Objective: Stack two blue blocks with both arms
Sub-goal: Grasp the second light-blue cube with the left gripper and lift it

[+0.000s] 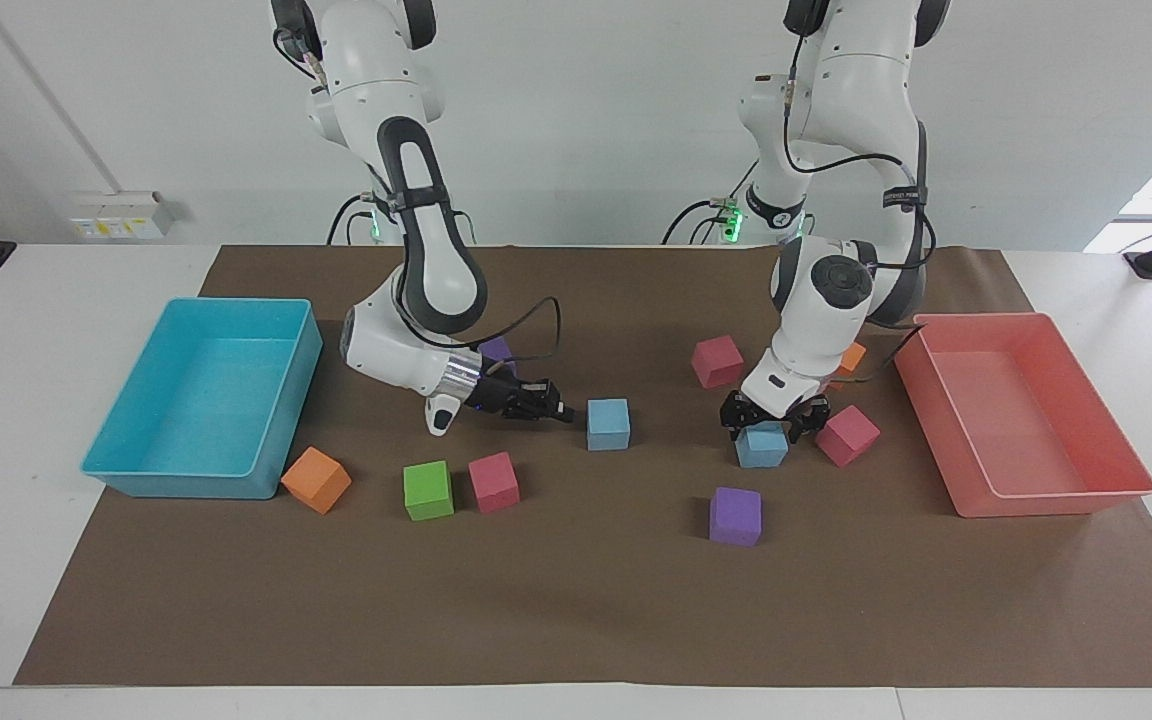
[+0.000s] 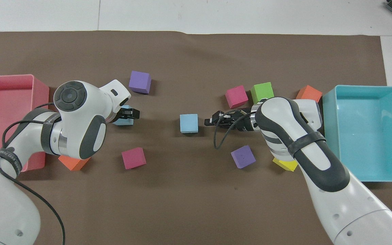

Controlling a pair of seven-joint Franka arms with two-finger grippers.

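Observation:
One blue block (image 1: 608, 426) (image 2: 189, 123) rests mid-mat. My right gripper (image 1: 564, 413) (image 2: 208, 121) lies low and nearly level beside it, shut, with its tips a short gap from the block's side toward the right arm's end. The other blue block (image 1: 762, 450) (image 2: 121, 120) sits on the mat toward the left arm's end. Straight above it, my left gripper (image 1: 774, 418) (image 2: 130, 114) is open, with a finger on either side of the block's top.
A pink cube (image 1: 847, 435) sits close beside the left gripper's block, and a purple cube (image 1: 735, 516) lies farther from the robots. Green (image 1: 428, 490), pink (image 1: 493, 481) and orange (image 1: 316, 479) cubes are near the cyan tray (image 1: 136, 470). A pink tray (image 1: 1046, 500) stands at the left arm's end.

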